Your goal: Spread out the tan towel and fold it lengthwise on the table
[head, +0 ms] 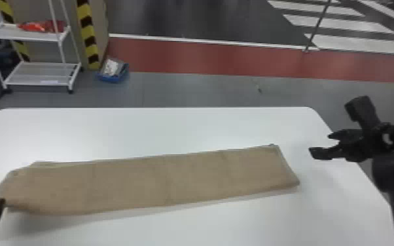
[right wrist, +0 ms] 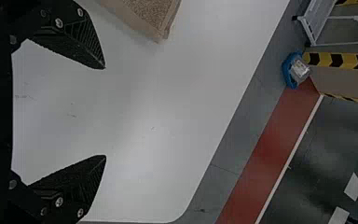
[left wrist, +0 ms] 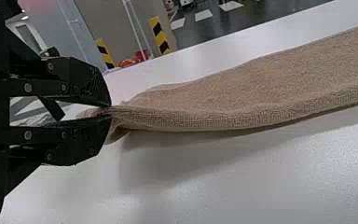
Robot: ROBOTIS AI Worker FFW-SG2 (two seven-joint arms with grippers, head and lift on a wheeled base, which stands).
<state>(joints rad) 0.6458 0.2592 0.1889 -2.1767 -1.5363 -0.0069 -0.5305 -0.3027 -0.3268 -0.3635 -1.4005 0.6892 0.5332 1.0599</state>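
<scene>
The tan towel (head: pixel 160 180) lies as a long folded strip across the white table (head: pixel 140 127), its left end slightly raised. At that near left corner is my left gripper (head: pixel 1 202); in the left wrist view the left gripper (left wrist: pixel 108 111) is shut on the gathered edge of the towel (left wrist: pixel 261 98). To the right of the strip, above the table's right side, my right gripper (head: pixel 320 145) stands apart from the cloth. In the right wrist view the right gripper (right wrist: pixel 105 112) is open with nothing between its fingers, and a towel corner (right wrist: pixel 151 14) lies beyond.
Behind the table at the left stand a white shelf cart (head: pixel 42 73) and a pillar with yellow-black stripes (head: pixel 88 36). A blue bin (head: pixel 111 73) sits on the floor there. Bare tabletop stretches behind the towel and in front of it.
</scene>
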